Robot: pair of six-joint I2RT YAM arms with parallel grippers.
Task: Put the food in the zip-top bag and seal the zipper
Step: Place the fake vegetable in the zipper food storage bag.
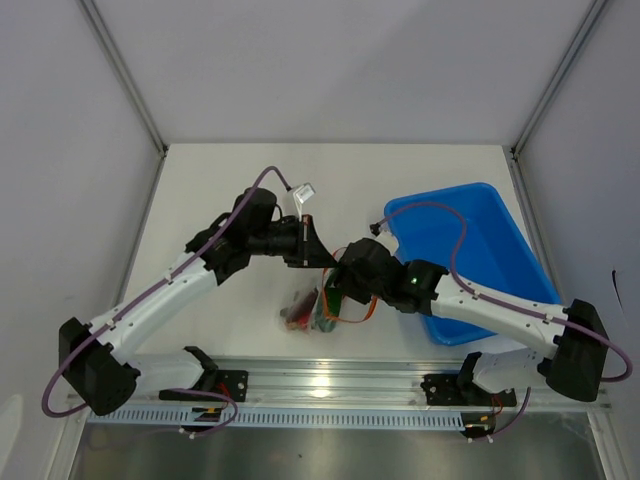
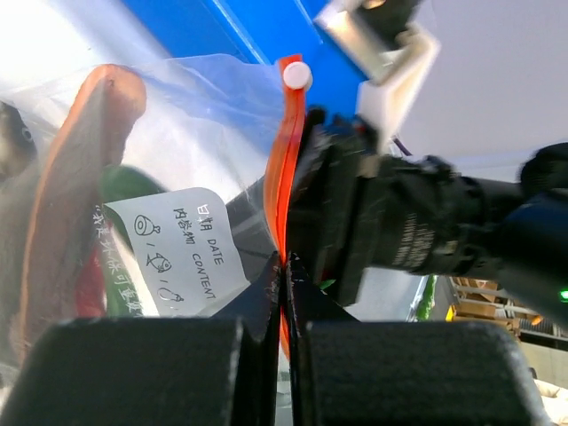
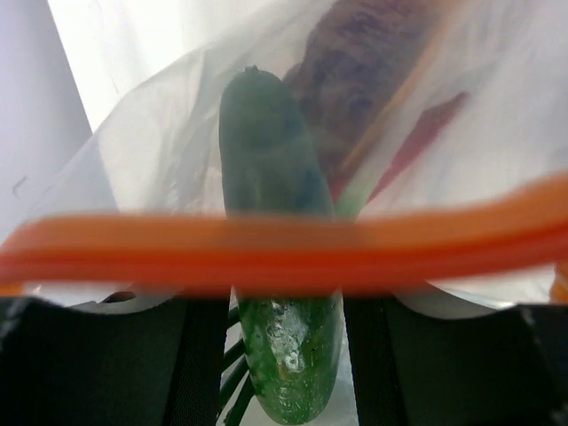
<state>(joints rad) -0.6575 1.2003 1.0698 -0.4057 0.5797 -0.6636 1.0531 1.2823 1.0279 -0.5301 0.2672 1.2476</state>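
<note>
Zip-top bag (image 1: 303, 308): sits at the centre of the top view on the desk (image 1: 230, 180), just below both pincers and left of the blue tray (image 1: 500, 215). Its mouth is turned towards the tray.

Left pincer (image 1: 318, 255): closed. In the left wrist view the fingers (image 2: 177, 373) are pressed together on the orange zipper strip (image 2: 286, 160), which runs up the middle of that frame to a white slider (image 2: 297, 75) near the top. A white printed label (image 2: 182, 248) shows on the bag wall, left of centre.

Right pincer (image 1: 335, 290): partly closed, gripping the cucumber (image 3: 275, 266). In the right wrist view a dark finger lies against each side of its near end at the bottom of the frame. The zipper strip crosses in front of the cucumber from left edge to right edge. The cucumber's far half is hazy behind the plastic, so inside the bag; its near end is still outside.

Also behind the plastic, upper right: sausage (image 3: 355, 62) and chili (image 3: 422, 133).
</note>
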